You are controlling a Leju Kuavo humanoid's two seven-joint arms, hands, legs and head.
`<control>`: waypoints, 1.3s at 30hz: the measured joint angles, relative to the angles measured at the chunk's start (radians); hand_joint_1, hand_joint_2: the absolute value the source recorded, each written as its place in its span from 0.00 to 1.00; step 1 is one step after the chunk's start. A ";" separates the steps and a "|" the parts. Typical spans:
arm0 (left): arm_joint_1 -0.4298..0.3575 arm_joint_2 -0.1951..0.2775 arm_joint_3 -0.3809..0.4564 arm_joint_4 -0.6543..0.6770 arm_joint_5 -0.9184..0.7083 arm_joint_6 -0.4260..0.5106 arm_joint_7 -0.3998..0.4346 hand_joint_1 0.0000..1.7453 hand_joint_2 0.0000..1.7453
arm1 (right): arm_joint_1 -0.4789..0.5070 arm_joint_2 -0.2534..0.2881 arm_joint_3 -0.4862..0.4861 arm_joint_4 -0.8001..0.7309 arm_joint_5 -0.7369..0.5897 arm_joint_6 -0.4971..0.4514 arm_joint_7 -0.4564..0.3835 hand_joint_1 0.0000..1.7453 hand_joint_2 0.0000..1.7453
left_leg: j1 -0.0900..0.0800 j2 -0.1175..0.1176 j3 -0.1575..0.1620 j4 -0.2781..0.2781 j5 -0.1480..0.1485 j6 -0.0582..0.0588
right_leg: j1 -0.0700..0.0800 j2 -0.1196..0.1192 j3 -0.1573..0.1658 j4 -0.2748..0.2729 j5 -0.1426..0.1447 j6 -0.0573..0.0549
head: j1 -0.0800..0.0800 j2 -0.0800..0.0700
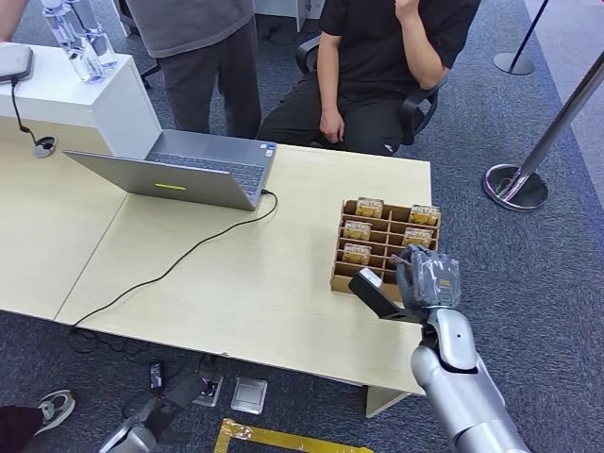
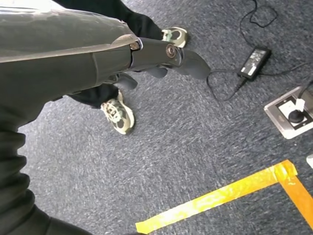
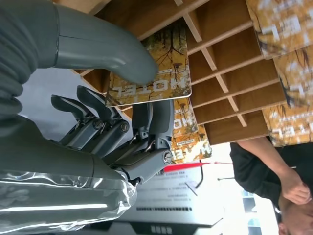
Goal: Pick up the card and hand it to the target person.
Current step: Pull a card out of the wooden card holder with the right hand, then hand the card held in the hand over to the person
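Observation:
My right hand point(image 1: 427, 278) pinches a card point(image 1: 369, 290) between thumb and fingers at the near edge of the wooden card rack point(image 1: 388, 247). In the right wrist view the card point(image 3: 158, 73) shows an autumn-forest print with the word HOTEL, the thumb point(image 3: 110, 54) pressed on its face and the fingers point(image 3: 151, 122) behind it. Several matching cards point(image 1: 370, 207) stand in the rack's slots point(image 3: 229, 63). A seated person in black point(image 1: 384, 57) is beyond the table's far edge. My left hand point(image 1: 132, 436) hangs low by the floor, holding nothing, fingers point(image 2: 169, 53) apart.
An open laptop point(image 1: 185, 170) with a black cable point(image 1: 178, 260) lies on the light wood table point(image 1: 235, 293). A second person point(image 1: 203, 47) stands behind it. Water bottles point(image 1: 82, 38) stand on a white counter. A stanchion base point(image 1: 516, 184) is at the right; yellow floor tape point(image 2: 221, 196) lies below.

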 joint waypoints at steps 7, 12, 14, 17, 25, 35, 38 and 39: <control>0.000 0.000 0.000 0.000 0.000 0.007 0.003 0.00 1.00 | 0.004 0.023 -0.091 -0.075 -0.233 -0.083 -0.187 1.00 1.00 | 0.000 0.000 0.000 0.000 0.000 0.000 | 0.000 0.000 0.000 0.000 0.000 0.000 | 0.000 0.000; 0.000 0.000 0.000 0.000 -0.001 0.007 0.011 0.00 1.00 | 0.010 0.045 -0.175 -0.240 -0.390 -0.165 -0.335 1.00 1.00 | 0.000 0.000 0.000 0.000 0.000 0.000 | 0.000 0.000 0.000 0.000 0.000 0.000 | 0.000 0.000; -0.001 0.000 0.000 0.000 -0.002 0.007 0.014 0.00 1.00 | 0.018 0.058 -0.215 -0.311 -0.405 -0.170 -0.381 1.00 1.00 | 0.000 0.000 0.000 0.000 0.000 0.000 | 0.000 0.000 0.000 0.000 0.000 0.000 | 0.000 0.000; -0.004 0.000 0.000 0.000 -0.008 0.004 0.016 0.00 1.00 | 0.037 0.090 -0.280 -0.415 -0.413 -0.171 -0.463 1.00 1.00 | 0.000 0.000 0.000 0.000 0.000 0.000 | 0.000 0.000 -0.001 0.000 0.000 0.000 | 0.000 0.000; -0.016 -0.001 0.000 0.000 -0.010 0.000 0.015 0.00 1.00 | 0.077 0.169 -0.366 -0.617 -0.394 -0.172 -0.529 1.00 1.00 | 0.000 0.000 0.000 0.000 0.000 0.000 | 0.000 0.000 -0.001 0.000 0.000 0.000 | -0.001 0.000; -0.019 -0.002 0.000 0.000 -0.010 -0.004 0.015 0.00 1.00 | 0.086 0.206 -0.401 -0.645 -0.357 -0.172 -0.529 1.00 1.00 | 0.000 0.000 0.000 0.000 0.000 0.000 | 0.000 0.000 -0.001 0.000 0.000 0.000 | 0.000 0.000; -0.019 -0.002 0.000 0.000 -0.010 -0.004 0.015 0.00 1.00 | 0.086 0.210 -0.410 -0.639 -0.358 -0.172 -0.529 1.00 1.00 | 0.000 0.000 0.000 0.000 0.000 0.000 | 0.000 0.000 -0.001 0.000 0.000 0.000 | 0.000 0.000; -0.019 -0.002 0.000 0.000 -0.011 -0.004 0.015 0.00 1.00 | 0.085 0.211 -0.412 -0.636 -0.358 -0.172 -0.529 1.00 1.00 | 0.000 0.000 0.000 0.000 0.000 0.000 | 0.000 0.000 -0.001 0.000 0.000 0.000 | 0.000 0.000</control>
